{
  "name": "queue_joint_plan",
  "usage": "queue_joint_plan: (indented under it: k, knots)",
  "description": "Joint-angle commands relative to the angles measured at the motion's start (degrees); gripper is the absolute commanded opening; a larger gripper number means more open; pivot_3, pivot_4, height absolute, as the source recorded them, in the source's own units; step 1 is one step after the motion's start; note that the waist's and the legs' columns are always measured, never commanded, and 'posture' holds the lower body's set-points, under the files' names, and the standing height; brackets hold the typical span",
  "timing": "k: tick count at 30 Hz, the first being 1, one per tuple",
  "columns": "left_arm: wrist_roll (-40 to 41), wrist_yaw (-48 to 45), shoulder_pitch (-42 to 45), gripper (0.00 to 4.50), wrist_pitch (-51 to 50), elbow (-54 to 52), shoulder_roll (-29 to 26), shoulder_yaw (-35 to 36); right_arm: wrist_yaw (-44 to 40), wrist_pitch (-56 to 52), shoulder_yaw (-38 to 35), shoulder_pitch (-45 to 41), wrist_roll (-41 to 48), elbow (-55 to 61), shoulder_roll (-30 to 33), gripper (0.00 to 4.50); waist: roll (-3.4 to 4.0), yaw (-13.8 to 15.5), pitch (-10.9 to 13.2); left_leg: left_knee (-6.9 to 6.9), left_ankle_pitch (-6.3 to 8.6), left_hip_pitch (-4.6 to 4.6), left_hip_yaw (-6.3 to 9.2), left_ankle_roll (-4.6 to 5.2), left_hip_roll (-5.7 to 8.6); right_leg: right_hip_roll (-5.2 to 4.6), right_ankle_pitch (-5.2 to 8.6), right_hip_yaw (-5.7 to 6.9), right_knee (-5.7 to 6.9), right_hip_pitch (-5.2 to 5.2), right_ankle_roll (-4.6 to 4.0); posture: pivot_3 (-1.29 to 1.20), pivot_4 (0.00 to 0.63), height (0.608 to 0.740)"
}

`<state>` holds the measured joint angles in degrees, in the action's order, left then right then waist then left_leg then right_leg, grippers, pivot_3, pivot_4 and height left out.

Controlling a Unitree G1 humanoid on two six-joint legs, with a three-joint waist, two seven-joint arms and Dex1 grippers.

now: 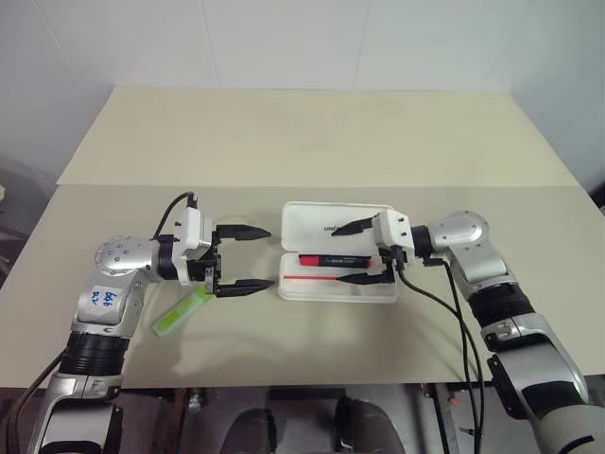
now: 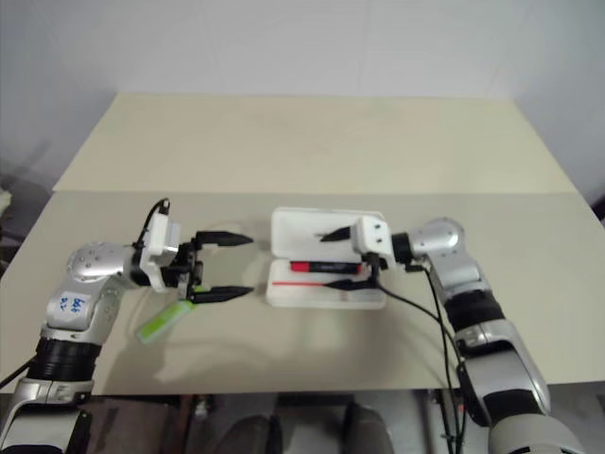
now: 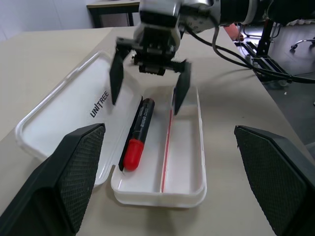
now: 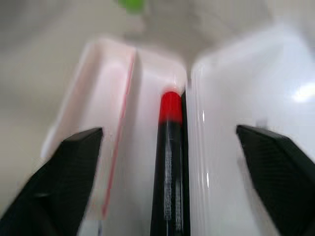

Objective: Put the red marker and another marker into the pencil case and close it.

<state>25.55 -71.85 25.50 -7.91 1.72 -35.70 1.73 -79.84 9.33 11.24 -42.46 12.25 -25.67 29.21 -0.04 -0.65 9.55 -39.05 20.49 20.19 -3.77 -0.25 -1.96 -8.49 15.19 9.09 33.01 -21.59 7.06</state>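
The pencil case (image 1: 338, 253) is lying open on the beige tabletop (image 1: 312, 132), the red marker (image 1: 333, 260) resting in its near tray beside the hinge. My right claw (image 1: 357, 253) is hanging released over it, my left claw (image 1: 253, 257) spread wide and empty to the left. The lime-green highlighter (image 1: 181, 312) is lying near-left on the tabletop, a white wall behind.

You've got one white pencil case (image 1: 312, 219) lying open, one red marker (image 1: 333, 259) in its tray, and one green highlighter (image 1: 181, 312) out on the one beige table (image 1: 284, 132). Two grippers too: left gripper (image 1: 248, 257) and right gripper (image 1: 354, 253).
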Motion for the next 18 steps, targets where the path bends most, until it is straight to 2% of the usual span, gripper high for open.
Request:
queue_joint_plan:
  k: [1, 10, 18]
  knots:
    - [1.1, 0.4, -0.5, 4.50, 0.2, -2.5, -0.6, 1.2, -0.4, -7.6, -2.5, 3.0, 5.9, 10.7, 1.4, 4.48, 0.00, 0.5, 0.0, 0.00, 0.02, 0.00, 0.01, -0.02, 0.00, 0.00, 0.00, 0.00, 0.01, 0.00, 0.00, 0.00, 0.150, 0.740]
    - [1.6, 3.0, -6.1, 4.50, -1.1, -5.7, -3.7, 5.6, 6.5, -23.1, -10.2, 13.5, 16.8, 31.2, 5.0, 4.48, 0.01, 0.6, 0.0, 0.03, 0.12, 0.03, 0.04, -0.04, 0.03, -0.01, 0.00, 0.02, -0.03, -0.03, 0.00, 0.00, 0.150, 0.740]
    - [1.6, 5.8, -15.6, 4.50, -0.6, -7.6, -7.1, 12.9, 10.8, -27.0, -16.8, 21.2, 19.9, 36.1, 8.8, 4.48, 0.01, 0.6, 0.0, 0.06, 0.15, -0.02, 0.01, 0.01, 0.02, -0.02, 0.00, -0.02, -0.04, -0.03, 0.00, 0.00, 0.150, 0.740]
